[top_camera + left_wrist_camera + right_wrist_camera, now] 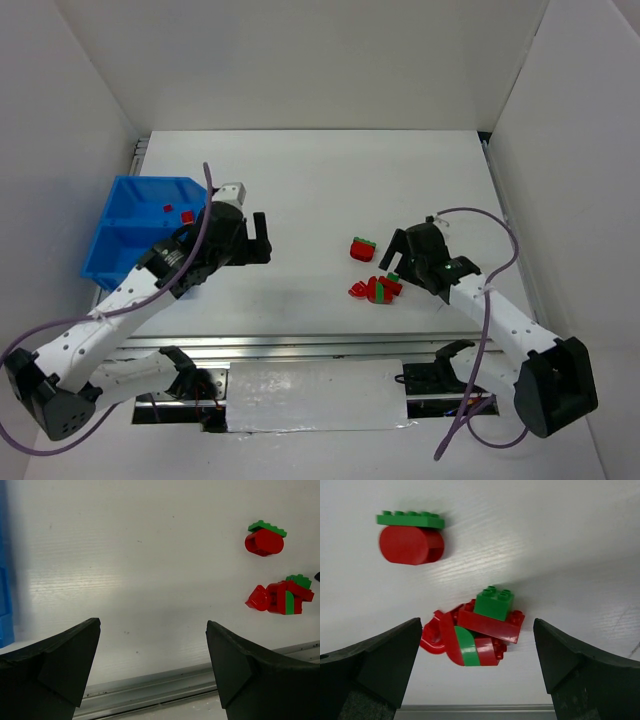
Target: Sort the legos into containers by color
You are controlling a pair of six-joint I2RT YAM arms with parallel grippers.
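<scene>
The legos lie on the white table in two groups. A red round brick with a green plate (363, 247) (265, 540) (410, 540) lies alone. A pile of red and green bricks (378, 289) (280, 597) (480, 630) lies nearer the front. Two red bricks (167, 208) lie in the far compartment of the blue bin (120, 215). My right gripper (398, 258) (477, 625) is open, its jaws on either side of the pile and above it. My left gripper (262, 240) (152, 625) is open and empty, just right of the bin.
The bin's blue wall shows at the left edge of the left wrist view (4, 580). A metal rail (330, 342) runs along the table's front edge. White walls enclose the table on three sides.
</scene>
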